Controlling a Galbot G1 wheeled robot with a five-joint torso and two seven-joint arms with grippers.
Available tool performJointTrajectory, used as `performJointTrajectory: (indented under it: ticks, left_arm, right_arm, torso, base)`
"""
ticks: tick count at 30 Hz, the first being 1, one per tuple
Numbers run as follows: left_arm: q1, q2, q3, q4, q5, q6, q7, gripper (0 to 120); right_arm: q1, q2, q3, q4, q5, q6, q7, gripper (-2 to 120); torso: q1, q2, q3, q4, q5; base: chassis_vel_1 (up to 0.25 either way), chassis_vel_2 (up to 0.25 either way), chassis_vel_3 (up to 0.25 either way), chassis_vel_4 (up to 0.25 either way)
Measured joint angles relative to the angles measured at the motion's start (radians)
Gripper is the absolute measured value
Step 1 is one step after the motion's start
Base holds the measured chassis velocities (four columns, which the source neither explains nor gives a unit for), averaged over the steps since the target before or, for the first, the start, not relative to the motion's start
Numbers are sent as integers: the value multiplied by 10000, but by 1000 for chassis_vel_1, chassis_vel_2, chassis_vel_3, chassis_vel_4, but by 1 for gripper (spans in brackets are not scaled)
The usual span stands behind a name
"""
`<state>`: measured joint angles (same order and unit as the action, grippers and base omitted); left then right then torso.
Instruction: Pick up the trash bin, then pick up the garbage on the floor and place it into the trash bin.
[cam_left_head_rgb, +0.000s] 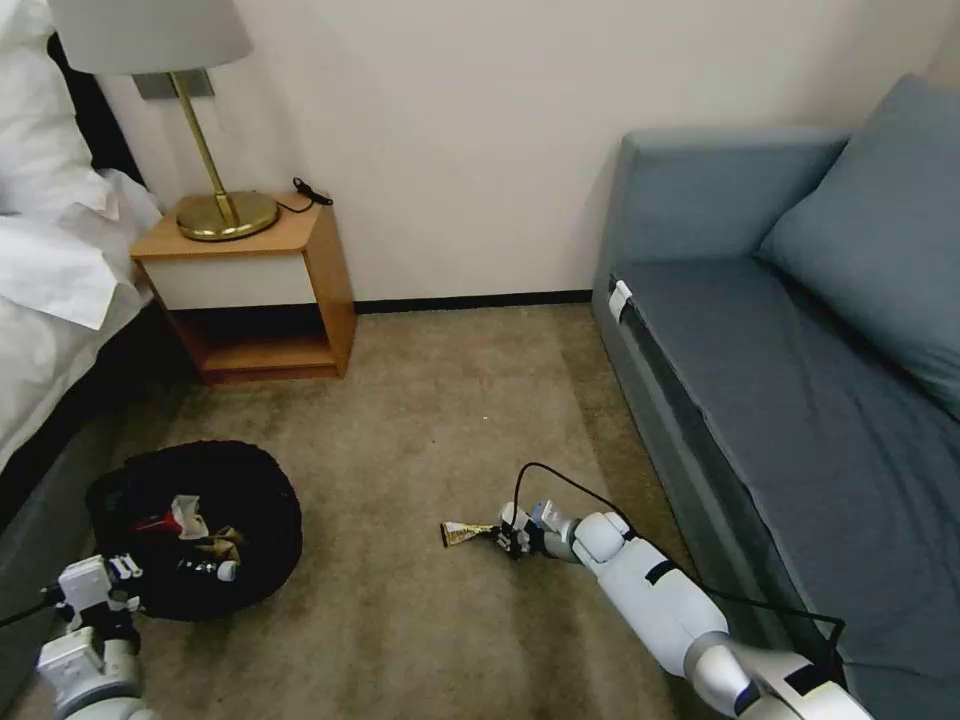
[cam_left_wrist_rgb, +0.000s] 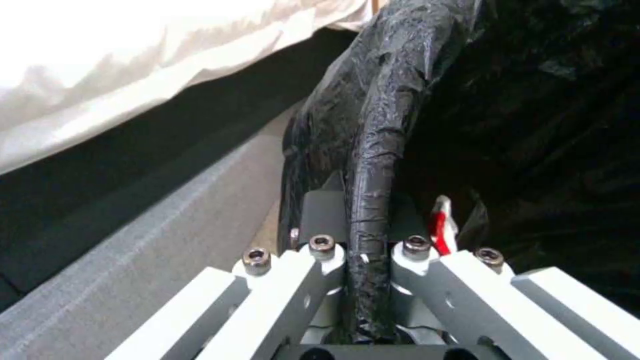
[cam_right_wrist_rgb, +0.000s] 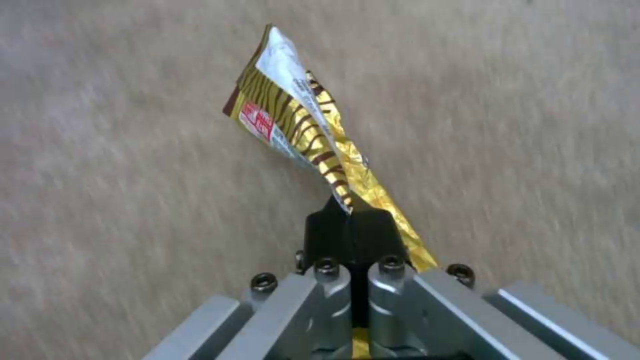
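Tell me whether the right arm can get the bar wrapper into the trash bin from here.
Probably yes: the right gripper is shut on the bar wrapper, and bare carpet lies between it and the trash bin, held at its rim by the left gripper.

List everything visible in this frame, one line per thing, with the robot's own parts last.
Trash bin: one, black-bag-lined, on the carpet beside the bed, litter inside.
Snack packet: one, red-white, in the bin.
Bar wrapper: one, gold with brown stripes, gripped over the carpet.
Nightstand: one, wooden, against the wall.
Lamp: one, brass base, on the nightstand.
Bed: one, white linen, robot's left.
Sofa: one, blue-grey, robot's right.
Left tool: shut on the bin's bag-covered rim.
Right tool: shut on the wrapper, low over the carpet.
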<state>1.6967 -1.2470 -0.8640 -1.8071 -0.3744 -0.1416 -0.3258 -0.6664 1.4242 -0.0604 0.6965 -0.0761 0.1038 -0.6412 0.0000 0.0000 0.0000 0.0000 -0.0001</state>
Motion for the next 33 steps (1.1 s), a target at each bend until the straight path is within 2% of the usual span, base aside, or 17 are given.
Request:
performJointTrajectory:
  ticks: [3, 12, 14, 16, 17, 21, 29, 33]
  left_arm:
    - [26, -18, 5, -74, -17, 4, 2, 4]
    - [213, -18, -38, -904, -98, 284, 40, 4]
    - [211, -33, -17, -1017, -76, 343, 43, 4]
    - [136, -72, 44, -1096, 16, 443, 43, 4]
    - [136, -72, 44, -1096, 16, 443, 43, 4]
    - [70, -197, 133, -1146, 242, 480, 47, 4]
    - [9, -384, 151, -1169, 506, 482, 45, 4]
    - [75, -496, 161, -1349, 747, 475, 45, 4]
  right_arm:
    - [-31, 11, -24, 131, 107, 1, -1, 0]
    - [-79, 520, -294, 2279, 1809, -268, 82, 0]
    - [-3, 579, -587, 2780, 2209, -344, 185, 0]
    - [103, 640, -1435, 3805, 3122, -484, 508, 0]
    - [103, 640, -1435, 3805, 3122, -484, 508, 0]
    - [65, 767, -2721, 5209, 3943, -630, 942, 0]
    - [-31, 1171, -3557, 6072, 4556, -761, 1421, 0]
    - [186, 1430, -3853, 5944, 4675, -749, 1552, 0]
  torso:
    - [0, 0, 0, 0, 0]
    - [0, 0, 0, 0, 0]
    - [0, 0, -1, 0, 0]
    - [0, 0, 0, 0, -1]
    - [0, 0, 0, 0, -1]
    - [0, 0, -1, 1, -2]
    - [0, 0, 0, 0, -1]
    - [0, 0, -1, 0, 0]
  base:
    - [0, 0, 0, 0]
    - [0, 0, 0, 0]
    - [0, 0, 0, 0]
    - [0, 0, 0, 0]
    - [0, 0, 0, 0]
    - [0, 0, 0, 0]
    - [0, 0, 0, 0]
    - [0, 0, 0, 0]
